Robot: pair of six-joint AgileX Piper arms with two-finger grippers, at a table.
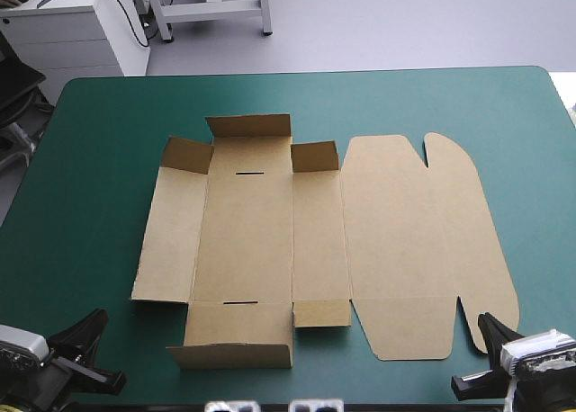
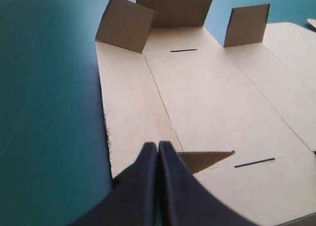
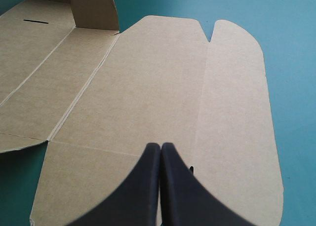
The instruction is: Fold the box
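The brown box point(image 1: 243, 241) lies opened out in the middle of the table, its base marked by two narrow slots. Short flaps at its far end point(image 2: 175, 9) stand raised. The wide lid panel point(image 1: 418, 241) with rounded ears lies flat on the right. My left gripper point(image 1: 97, 320) is shut and empty near the table's front left corner, its tip point(image 2: 158, 145) over bare table just left of the box's near end. My right gripper point(image 1: 486, 322) is shut and empty at the front right, its tip point(image 3: 161, 145) over the near end of the lid panel point(image 3: 163, 83).
Bare teal-green cover point(image 1: 99, 160) stretches left of the box, along the far edge and to the right of the lid. A white cabinet point(image 1: 81, 30) stands beyond the table's far left corner.
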